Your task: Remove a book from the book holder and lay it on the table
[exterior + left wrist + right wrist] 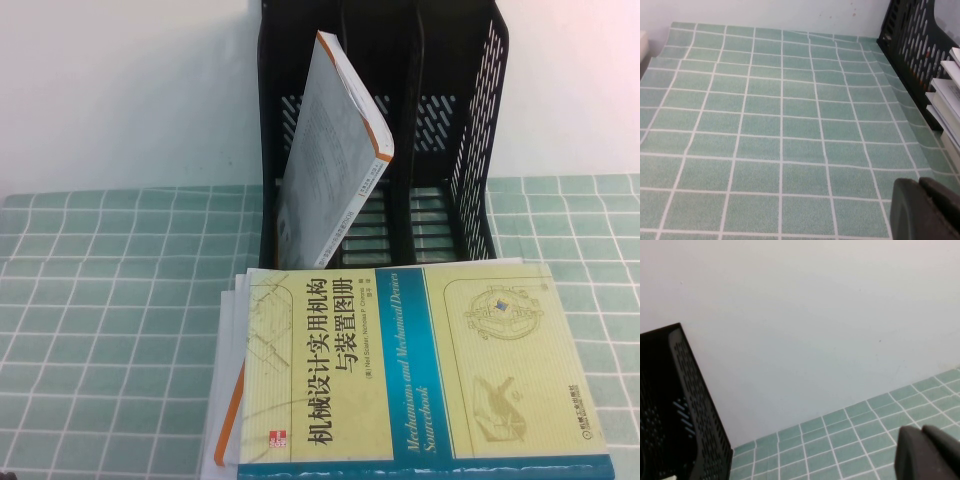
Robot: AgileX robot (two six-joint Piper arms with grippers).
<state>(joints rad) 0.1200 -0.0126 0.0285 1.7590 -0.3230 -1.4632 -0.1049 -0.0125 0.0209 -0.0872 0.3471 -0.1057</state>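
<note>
1. The book (420, 370), the thick pale yellow one with the blue-teal band, already lies flat on the worktop (100, 330), just in front of the book holder (450, 120), at the near centre. It rests on another flat book whose orange edge (228, 420) shows at its left.

2. Judging from this, the lay-down looks finished, and the step in hand is to leave it undisturbed and keep both arms clear.

3. The left tool (925, 210) hangs over bare cloth to the left of the holder and the stacked books. Only a dark part of it shows at the edge of the left wrist view. I cannot tell whether it is apart or together, but it carries nothing visible.

4. The right tool (927, 452) sits to the right of the holder, facing the far wall. Its state cannot be told either.

5. Neither tool appears in the high view, so both seem well apart from the book.

6. A thinner white-grey book (335, 150) leans tilted in the holder's left compartment. Any further arm movement should stay low and outward, away from the holder, since a knock could tip that book forward onto the stack.
</note>
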